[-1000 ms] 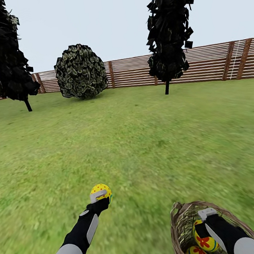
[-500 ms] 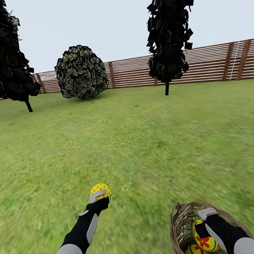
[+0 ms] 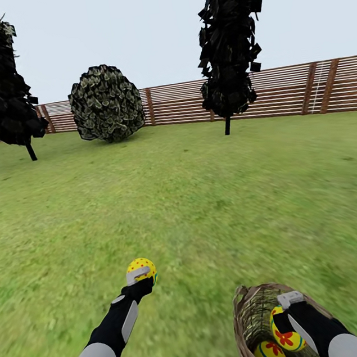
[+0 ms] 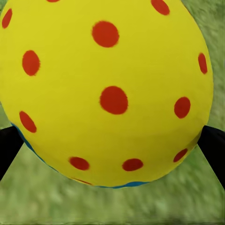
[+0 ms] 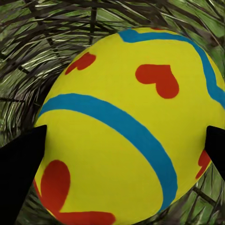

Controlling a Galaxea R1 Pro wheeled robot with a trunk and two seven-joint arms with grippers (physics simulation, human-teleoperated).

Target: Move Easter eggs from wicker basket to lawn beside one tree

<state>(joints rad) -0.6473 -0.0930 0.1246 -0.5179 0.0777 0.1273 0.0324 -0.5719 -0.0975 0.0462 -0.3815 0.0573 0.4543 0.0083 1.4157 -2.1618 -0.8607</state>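
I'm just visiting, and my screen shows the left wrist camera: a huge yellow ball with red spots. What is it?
Observer: It's a small spotted egg, held by the left gripper out over the lawn.
Operator: Is it the only egg?
Observer: No. The right gripper is inside the wicker basket, closed on a hearts egg, and a third egg lies beside it.
Operator: Any trees close by?
Observer: Not close. Two dark trees stand far ahead by the wooden fence, with a round bush between them.
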